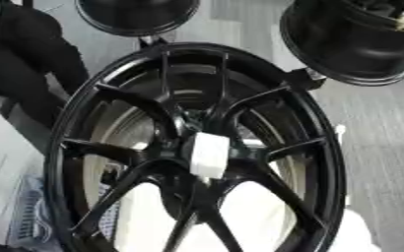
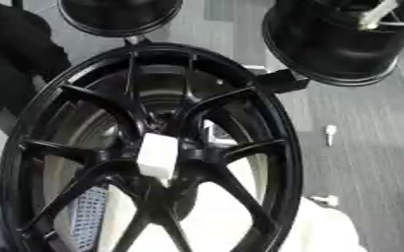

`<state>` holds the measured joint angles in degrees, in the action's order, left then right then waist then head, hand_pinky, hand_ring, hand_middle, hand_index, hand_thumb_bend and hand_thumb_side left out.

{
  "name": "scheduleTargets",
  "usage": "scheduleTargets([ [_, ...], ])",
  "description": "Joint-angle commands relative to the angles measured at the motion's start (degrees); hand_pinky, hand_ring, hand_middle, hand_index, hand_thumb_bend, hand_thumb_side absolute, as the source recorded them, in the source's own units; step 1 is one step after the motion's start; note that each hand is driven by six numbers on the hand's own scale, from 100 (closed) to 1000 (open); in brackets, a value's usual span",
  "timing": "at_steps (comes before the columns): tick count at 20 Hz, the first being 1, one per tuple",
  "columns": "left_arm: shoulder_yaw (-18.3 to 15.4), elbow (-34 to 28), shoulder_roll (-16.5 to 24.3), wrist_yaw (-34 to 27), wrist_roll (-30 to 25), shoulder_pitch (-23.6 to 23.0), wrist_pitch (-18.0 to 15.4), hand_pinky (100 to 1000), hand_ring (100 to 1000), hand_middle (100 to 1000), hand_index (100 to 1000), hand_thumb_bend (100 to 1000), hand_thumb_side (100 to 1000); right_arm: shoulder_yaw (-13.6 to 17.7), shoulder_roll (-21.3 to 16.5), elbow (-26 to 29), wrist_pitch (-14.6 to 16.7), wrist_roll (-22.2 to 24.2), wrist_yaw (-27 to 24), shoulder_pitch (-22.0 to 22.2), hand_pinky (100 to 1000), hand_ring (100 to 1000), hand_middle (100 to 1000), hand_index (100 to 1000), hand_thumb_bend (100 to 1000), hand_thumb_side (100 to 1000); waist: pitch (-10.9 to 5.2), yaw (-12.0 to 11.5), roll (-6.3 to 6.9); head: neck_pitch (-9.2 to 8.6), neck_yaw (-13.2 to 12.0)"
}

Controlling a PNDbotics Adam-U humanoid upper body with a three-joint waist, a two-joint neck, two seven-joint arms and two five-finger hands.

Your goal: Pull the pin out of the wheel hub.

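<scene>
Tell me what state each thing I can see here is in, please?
Big black wheel: lying flat, spokes facing the camera.
White block at the hub: sitting on the hub centre, nothing touching it.
Two more black wheels, upper left and upper right: behind the big one, untouched.
Small white piece on the floor: lying loose.
Robot hands: neither in view.

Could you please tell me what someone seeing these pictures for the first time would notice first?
A large black spoked wheel fills most of the view, lying flat. A white block-shaped piece sits on its hub at the centre where the spokes meet. Two more black rims stand behind it, one at upper right and one at top centre.
</scene>
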<state>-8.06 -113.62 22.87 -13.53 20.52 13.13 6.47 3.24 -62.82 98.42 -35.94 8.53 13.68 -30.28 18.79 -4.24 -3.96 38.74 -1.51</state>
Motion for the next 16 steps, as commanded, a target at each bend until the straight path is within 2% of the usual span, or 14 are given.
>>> scheduleTargets([
  [1, -0.9, -1.0, 1.5, 0.5, 0.5, 0.1, -0.1, 752, 739, 706, 797, 523, 354, 7.8, -1.9, -5.5, 0.1, -5.2, 3.0, 3.4, 823, 615, 362, 550, 100, 100, -0.88, 0.2, 0.21, -0.09, -0.8],
  [3, -1.0, -1.0, 1.5, 0.5, 0.7, 0.0, -0.1, 752, 739, 706, 797, 523, 354, 10.3, -1.3, -9.8, -0.5, -6.5, 6.3, 6.0, 840, 647, 395, 573, 152, 100, -0.91, 0.4, 0.29, -0.07, -1.1],
  [6, -1.2, -1.0, 1.5, 0.6, 0.9, -0.2, -0.2, 751, 739, 705, 797, 524, 353, 12.8, -0.4, -15.3, -1.9, -6.6, 14.3, 8.4, 853, 675, 419, 588, 224, 100, -0.97, 0.6, 0.45, -0.09, -1.4],
  [11, -1.3, -1.0, 1.5, 0.6, 1.2, -0.4, -0.1, 751, 739, 705, 796, 525, 352, 15.8, 1.6, -19.4, -4.0, -4.4, 24.1, 9.9, 859, 718, 463, 628, 262, 100, -1.01, 0.9, 0.61, -0.10, -1.7],
  [13, -1.4, -1.0, 1.5, 0.6, 1.2, -0.4, -0.1, 751, 739, 705, 796, 525, 352, 16.7, 2.4, -19.7, -4.7, -3.6, 25.6, 10.2, 873, 770, 656, 772, 261, 100, -1.02, 1.0, 0.65, -0.12, -1.8],
  [14, -1.4, -1.0, 1.6, 0.6, 1.2, -0.4, -0.1, 751, 739, 704, 796, 526, 352, 17.1, 2.8, -19.8, -5.0, -3.2, 25.9, 10.3, 885, 848, 792, 860, 249, 201, -1.04, 1.0, 0.67, -0.13, -1.8],
  [16, -1.4, -1.0, 1.6, 0.6, 1.3, -0.4, -0.1, 751, 739, 704, 796, 528, 352, 17.8, 3.2, -19.8, -5.8, -3.1, 26.3, 10.5, 895, 878, 842, 884, 243, 232, -1.06, 1.1, 0.71, -0.17, -1.8],
])
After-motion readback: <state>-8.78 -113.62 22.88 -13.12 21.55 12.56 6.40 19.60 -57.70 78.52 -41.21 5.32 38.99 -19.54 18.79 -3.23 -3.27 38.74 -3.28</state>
